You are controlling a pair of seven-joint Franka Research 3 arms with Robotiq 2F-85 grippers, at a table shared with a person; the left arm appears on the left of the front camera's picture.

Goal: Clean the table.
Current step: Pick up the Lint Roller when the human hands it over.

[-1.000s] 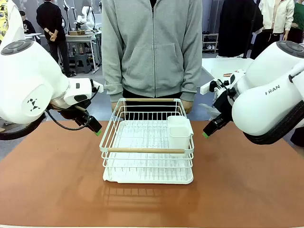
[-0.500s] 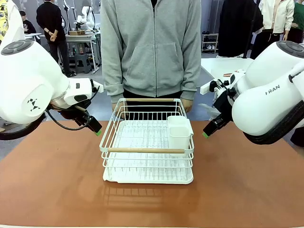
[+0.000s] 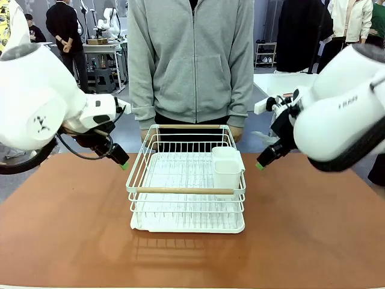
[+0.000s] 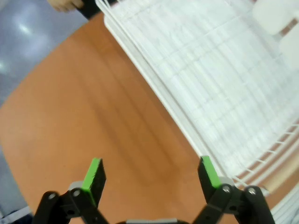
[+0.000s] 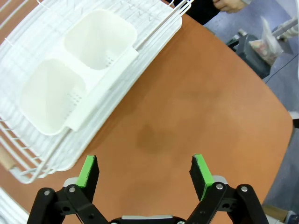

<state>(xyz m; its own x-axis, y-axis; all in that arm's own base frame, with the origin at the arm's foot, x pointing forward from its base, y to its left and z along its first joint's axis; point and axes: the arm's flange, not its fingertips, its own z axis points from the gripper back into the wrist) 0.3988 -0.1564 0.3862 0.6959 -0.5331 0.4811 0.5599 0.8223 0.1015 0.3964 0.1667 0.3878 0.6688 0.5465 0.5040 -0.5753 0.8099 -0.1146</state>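
Note:
The reddish-brown table [image 3: 66,229] carries a white wire dish rack [image 3: 186,191] at its middle. My left gripper [image 3: 122,162] hovers just left of the rack, toward its near left corner. In its wrist view the left gripper [image 4: 152,173] is open, with bare table [image 4: 93,107] between the green pads and the rack [image 4: 210,88] to the right. My right gripper [image 3: 261,164] hovers just right of the rack. Its wrist view shows the right gripper [image 5: 145,170] open and empty over bare table [image 5: 196,102], beside the rack [image 5: 28,154].
A white two-cup cutlery holder [image 3: 227,165] hangs inside the rack's right side, also seen as the holder [image 5: 79,70] from the right wrist. A person in a grey hoodie [image 3: 192,60] stands at the far edge, hands near the rack's far rim.
Both arms' upper bodies have shifted slightly. The two gripper tips stay almost where they were, and the rack has not moved.

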